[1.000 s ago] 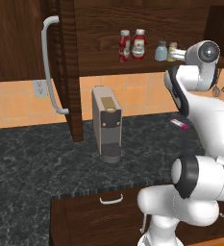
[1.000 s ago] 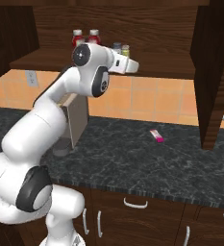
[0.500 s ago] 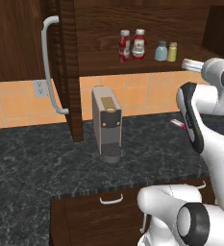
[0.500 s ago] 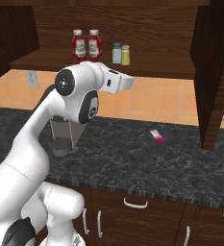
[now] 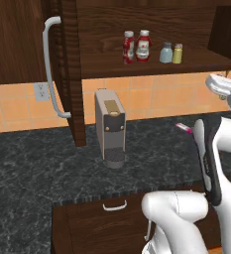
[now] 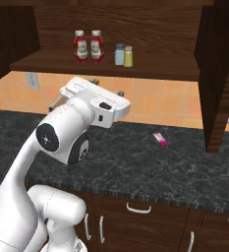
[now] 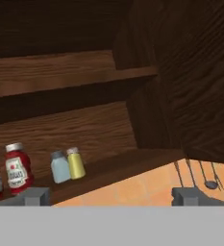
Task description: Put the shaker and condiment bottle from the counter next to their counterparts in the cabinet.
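On the cabinet [image 6: 135, 74] shelf, upper centre of the right base view, four small containers stand in a row: two red bottles side by side, then the pale blue-grey shaker [image 6: 119, 54] and, just beside it on the right, the yellow-green shaker [image 6: 128, 56]. Which red bottle is the condiment bottle [image 6: 96, 47] brought from the counter and which its counterpart [image 6: 80, 46] cannot be told; they look alike.

In the hand view the gripper [image 7: 111, 196] appears at the bottom edge, its two grey fingertips [image 7: 34, 196] set wide apart with nothing between them. The row of containers sits at the lower left of that frame, above and beside the left fingertip, apart from it.

The left base view alone shows the cabinet door [image 5: 28, 44] swung open at upper left with its long light-grey bar handle [image 5: 51, 64], and a grey coffee machine [image 5: 110, 126] on the dark counter [image 5: 37, 163]. A pink-and-white tube [image 6: 160, 139] lies on the counter at centre right of the right base view.
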